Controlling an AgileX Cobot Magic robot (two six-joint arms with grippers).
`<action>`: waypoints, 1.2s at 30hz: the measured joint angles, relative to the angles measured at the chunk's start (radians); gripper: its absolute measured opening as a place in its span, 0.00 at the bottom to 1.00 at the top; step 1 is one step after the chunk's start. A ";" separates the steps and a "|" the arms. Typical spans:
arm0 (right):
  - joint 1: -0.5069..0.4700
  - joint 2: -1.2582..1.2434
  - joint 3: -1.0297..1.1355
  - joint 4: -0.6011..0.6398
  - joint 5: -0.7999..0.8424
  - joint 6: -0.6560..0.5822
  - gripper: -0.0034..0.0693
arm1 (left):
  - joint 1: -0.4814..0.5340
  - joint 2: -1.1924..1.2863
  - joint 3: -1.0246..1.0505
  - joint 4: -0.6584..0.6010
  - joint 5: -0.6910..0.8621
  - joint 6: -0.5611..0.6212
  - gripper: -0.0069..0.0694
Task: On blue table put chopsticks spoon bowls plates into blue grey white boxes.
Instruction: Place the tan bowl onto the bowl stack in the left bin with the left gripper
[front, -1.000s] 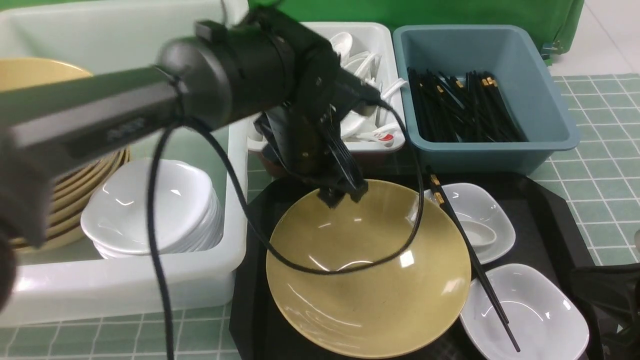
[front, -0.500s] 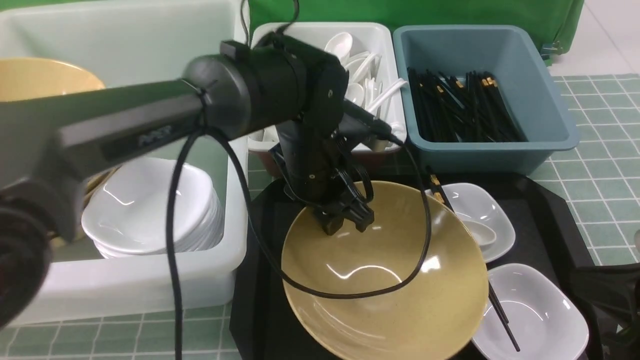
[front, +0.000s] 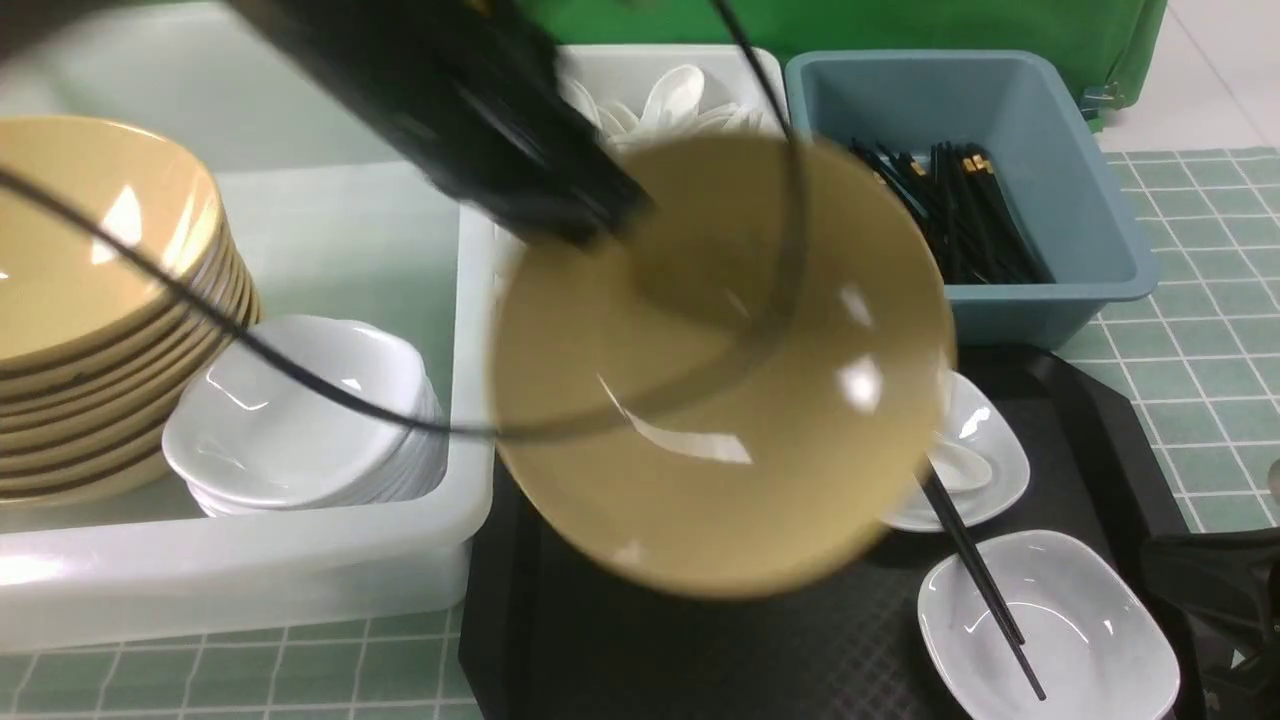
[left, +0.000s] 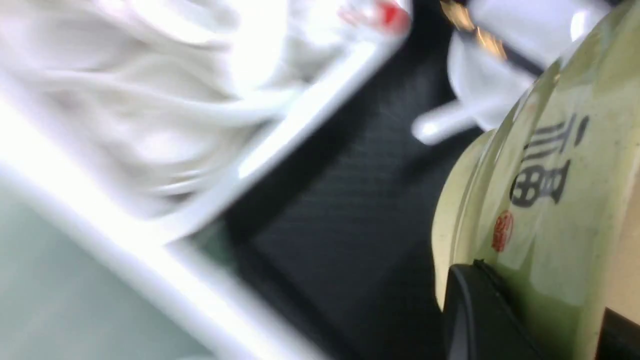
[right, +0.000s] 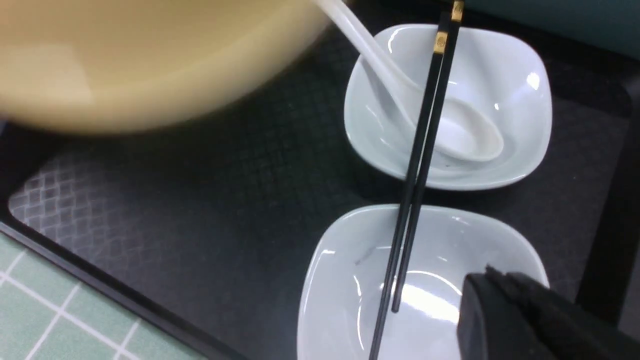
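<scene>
Clenching the black right gripper (right: 492, 277) beside the nearer of two squarish glossy white dishes (front: 1090, 640), bridged by slim black chopsticks (front: 975, 570); grasping a wide glossy tan bowl (front: 720, 380) with the left gripper (front: 612, 215), raised above the black textured tray (front: 700, 660).
</scene>
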 joint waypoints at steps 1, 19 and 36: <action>0.000 0.000 0.000 0.000 0.002 0.000 0.14 | 0.068 -0.033 0.000 -0.011 0.004 0.001 0.10; 0.000 0.000 0.000 0.014 0.004 0.027 0.15 | 1.045 -0.068 0.198 -0.341 -0.108 -0.027 0.10; 0.000 0.019 0.000 0.016 0.004 0.056 0.16 | 1.030 -0.134 0.283 -0.237 -0.149 -0.166 0.96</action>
